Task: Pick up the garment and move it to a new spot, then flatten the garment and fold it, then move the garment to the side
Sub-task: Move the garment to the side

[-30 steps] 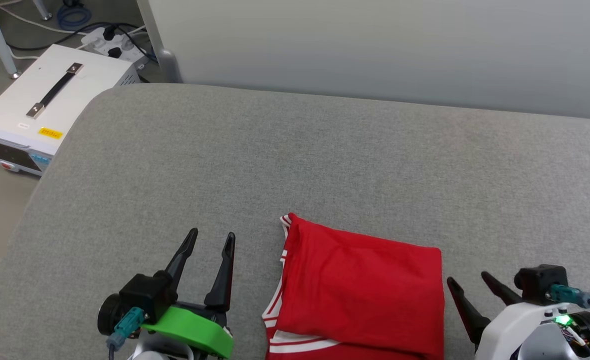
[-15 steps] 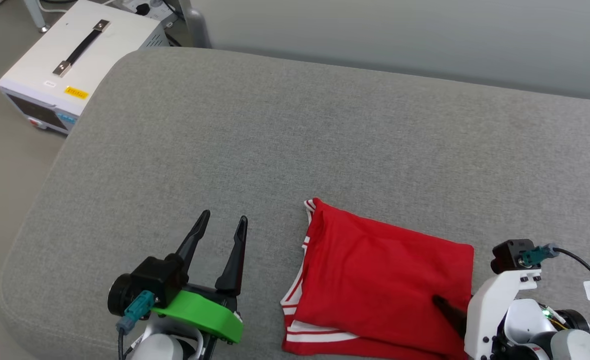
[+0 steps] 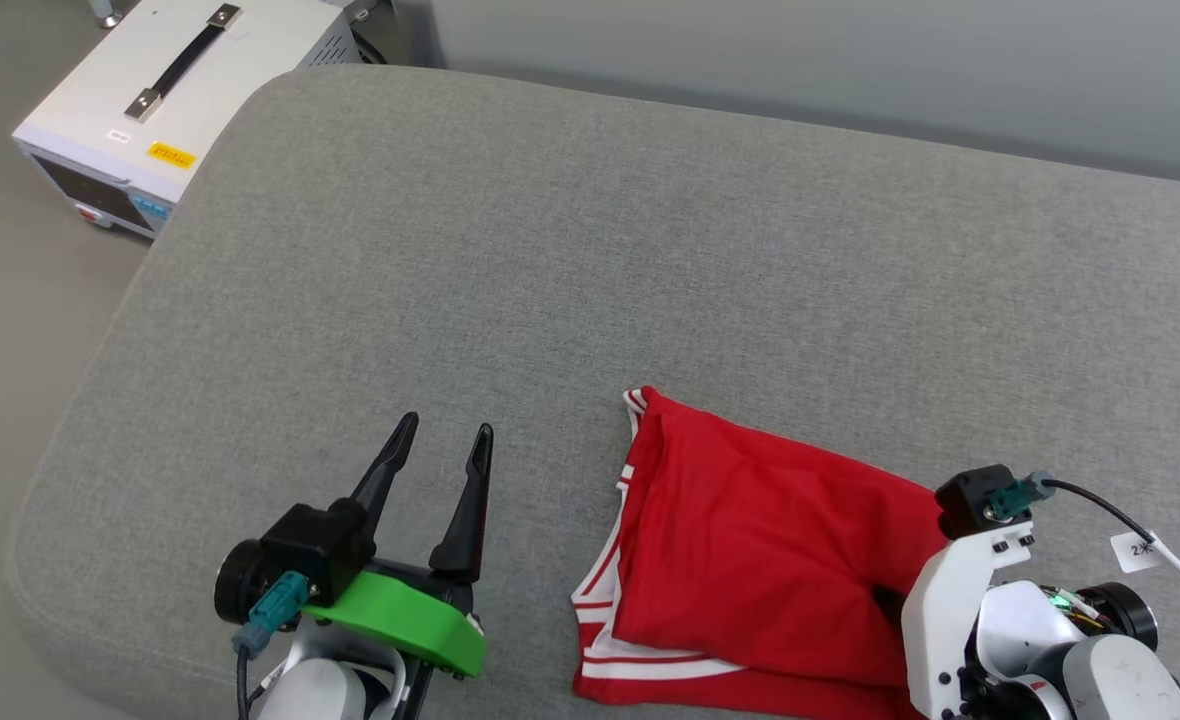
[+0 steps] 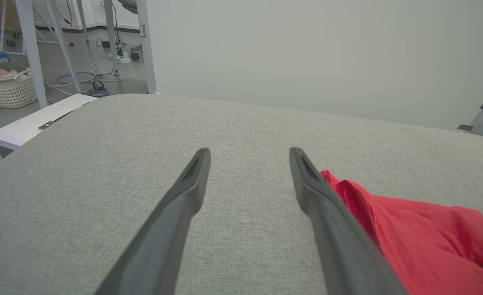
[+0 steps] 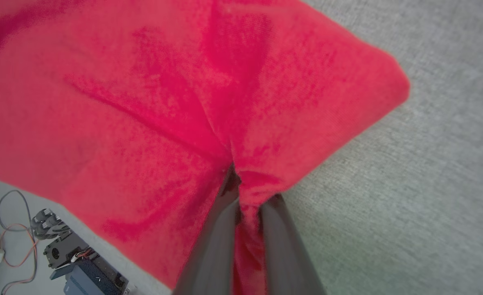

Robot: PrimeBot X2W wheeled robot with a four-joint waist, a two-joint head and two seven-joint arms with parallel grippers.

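Grey fabric cushion (image 3: 590,250), broad, rounded corners. White equipment box (image 3: 250,45) on floor beside it: black handle (image 3: 182,60), yellow label (image 3: 171,154). White woven basket (image 4: 8,91), floor cables (image 4: 98,84), pale wall panel (image 4: 307,53).

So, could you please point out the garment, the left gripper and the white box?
garment (image 3: 750,540), head view, red top layer.
left gripper (image 3: 447,425), head view, between fingertips.
white box (image 3: 250,70), head view, top panel.

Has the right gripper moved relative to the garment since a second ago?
Yes. The right gripper went from the cushion beside the garment leftward onto its right edge, now pinching the cloth.
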